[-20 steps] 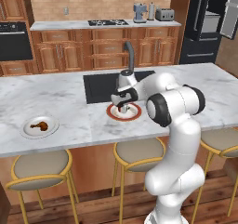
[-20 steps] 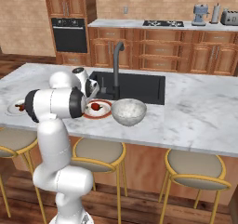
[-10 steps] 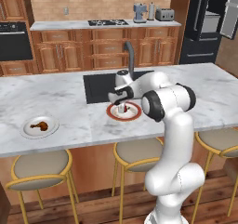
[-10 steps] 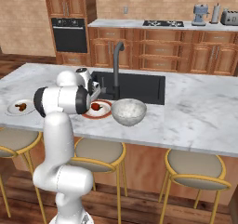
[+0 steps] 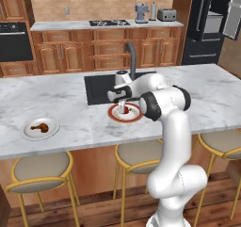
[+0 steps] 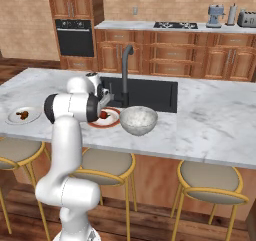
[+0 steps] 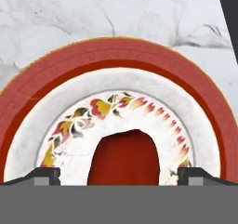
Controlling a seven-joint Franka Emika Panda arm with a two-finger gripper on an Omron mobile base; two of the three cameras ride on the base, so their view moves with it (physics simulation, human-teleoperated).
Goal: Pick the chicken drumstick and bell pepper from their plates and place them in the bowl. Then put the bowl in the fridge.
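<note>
The red bell pepper (image 7: 124, 158) lies in the middle of the plate with the orange-red rim (image 7: 116, 51), and my open gripper (image 7: 122, 176) hangs just above it, one fingertip (image 7: 44, 175) on each side. From the side, the gripper (image 5: 122, 106) stands low over that plate (image 5: 113, 114). The pepper (image 6: 103, 115) shows beside the deep white-grey bowl (image 6: 138, 120), which stands right of the plate (image 6: 112, 121). The brown chicken drumstick (image 5: 40, 126) rests on the plain plate (image 5: 26, 132) at the counter's left. The black fridge (image 5: 212, 23) stands at the back right.
The dark sink (image 5: 101, 87) and its tall faucet (image 5: 131, 56) lie right behind the red-rimmed plate. Stools (image 5: 44, 169) line the counter's near side. A black wall oven (image 6: 74, 37) sits in the far cabinets.
The hand has come down closer to the red-rimmed plate and the pepper. Its jaws have stayed open.
</note>
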